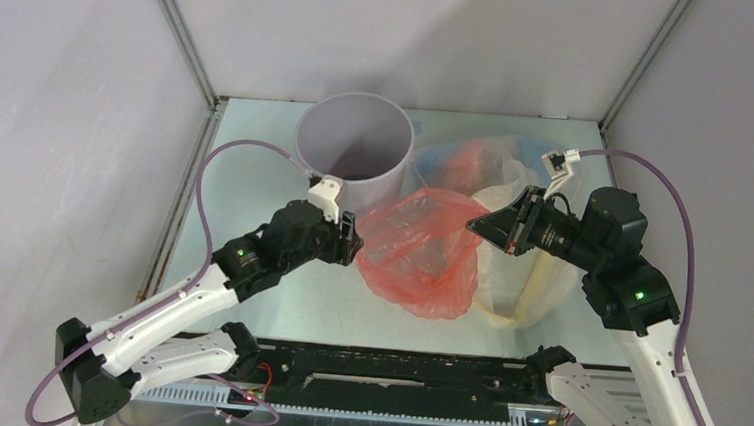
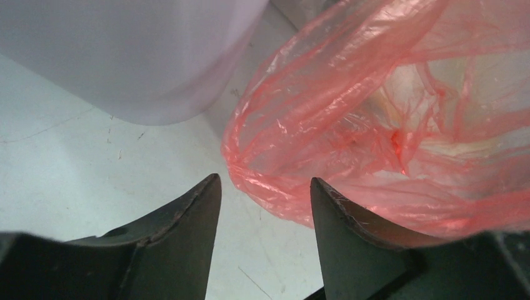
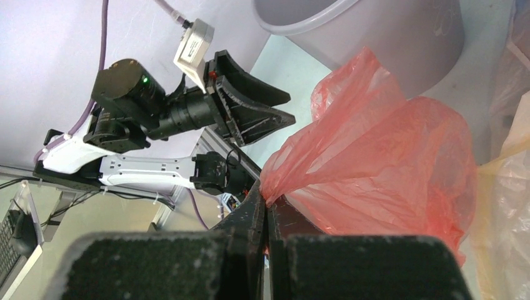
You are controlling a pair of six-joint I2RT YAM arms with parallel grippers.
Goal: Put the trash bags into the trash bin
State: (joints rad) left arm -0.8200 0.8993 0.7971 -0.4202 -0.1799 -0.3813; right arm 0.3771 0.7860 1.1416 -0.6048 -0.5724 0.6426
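My right claw (image 3: pixel 265 206) pinching one of two red bags (image 3: pixel 375 156) beside the single bin (image 3: pixel 375 37), my left claw (image 2: pixel 265 187) open near it, one yellow bag (image 1: pixel 508 282).

In the left wrist view we see only the lower wall of the trash bin (image 2: pixel 125 56), its rim cut off above. Right of the bin, the red bag (image 1: pixel 420 251) covers much of the yellow bag (image 1: pixel 538 284), and the blue bag (image 1: pixel 437 162) shows only faintly.
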